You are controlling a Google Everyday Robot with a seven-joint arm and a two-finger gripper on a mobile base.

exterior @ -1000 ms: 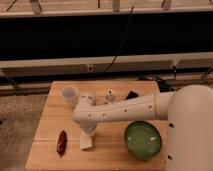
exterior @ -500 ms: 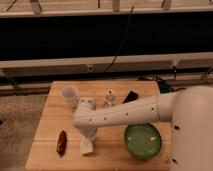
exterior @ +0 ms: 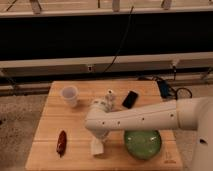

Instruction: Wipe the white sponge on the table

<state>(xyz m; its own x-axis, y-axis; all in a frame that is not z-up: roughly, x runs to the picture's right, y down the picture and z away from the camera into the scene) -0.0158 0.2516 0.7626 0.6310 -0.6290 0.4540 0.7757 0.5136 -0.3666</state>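
Lying on the table (exterior: pixel 50 125), white sponge (exterior: pixel 96 147), claw (exterior: pixel 99 137) apparently just above it, grip unreadable

Lab test area, cables (exterior: pixel 121 42), claw (exterior: pixel 98 142) over table (exterior: pixel 50 125)

speckled floor (exterior: pixel 22 107) | dark wall panel (exterior: pixel 65 35) | hanging cable (exterior: pixel 120 47)

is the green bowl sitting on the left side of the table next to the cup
No, the green bowl sits at the table's front right, far from the white cup, with the end effector over the white sponge.
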